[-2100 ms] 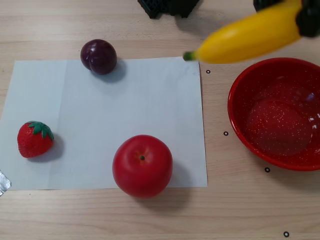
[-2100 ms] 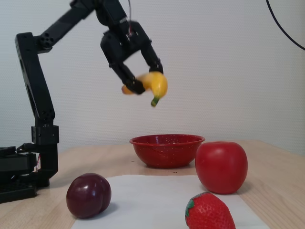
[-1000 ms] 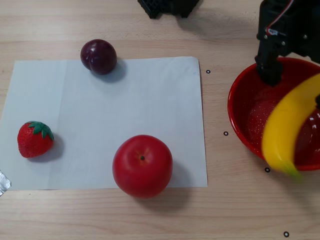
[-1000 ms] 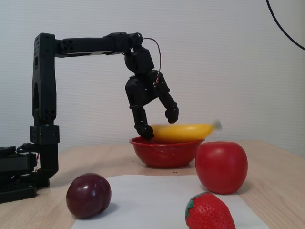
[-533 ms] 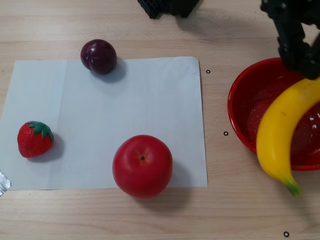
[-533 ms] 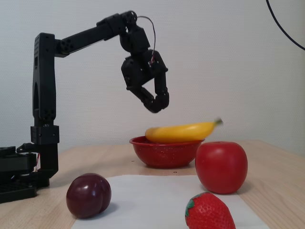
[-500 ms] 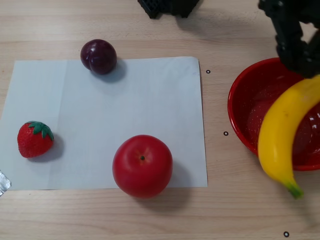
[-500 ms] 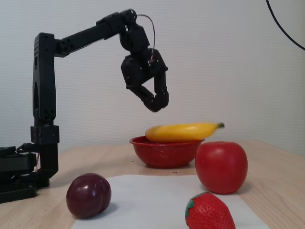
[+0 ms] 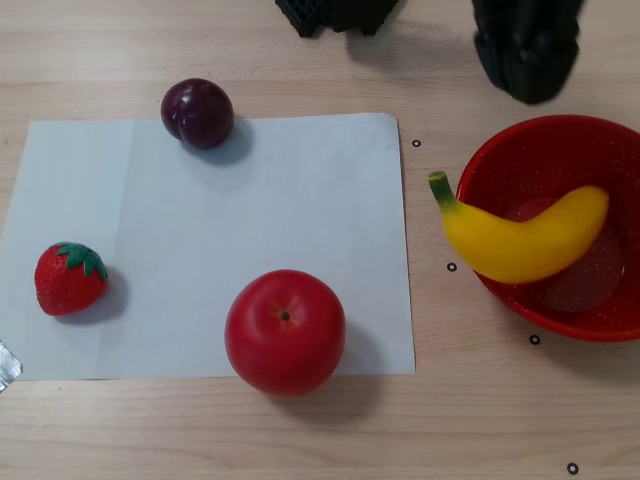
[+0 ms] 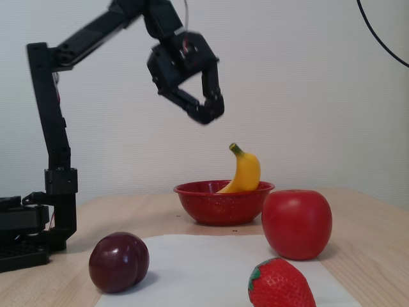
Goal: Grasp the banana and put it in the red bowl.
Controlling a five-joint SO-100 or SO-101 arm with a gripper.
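I see the banana (image 9: 525,240) lying in the red bowl (image 9: 500,160), green stem poking over the rim toward the paper sheet (image 9: 300,190) in the other view. My pincer (image 10: 214,105) hangs above the bowl in the fixed view, tips together, gripping nothing. On the sheet: apple (image 9: 285,332) nearest the bowl, plum (image 9: 198,113), strawberry (image 9: 69,279). All sit on the wooden bench (image 9: 300,430), like the bowl.

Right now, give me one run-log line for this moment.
claw: shut, empty, raised above bowl | glossy yellow plastic banana: in speckled red bowl, stem over rim | task: placed
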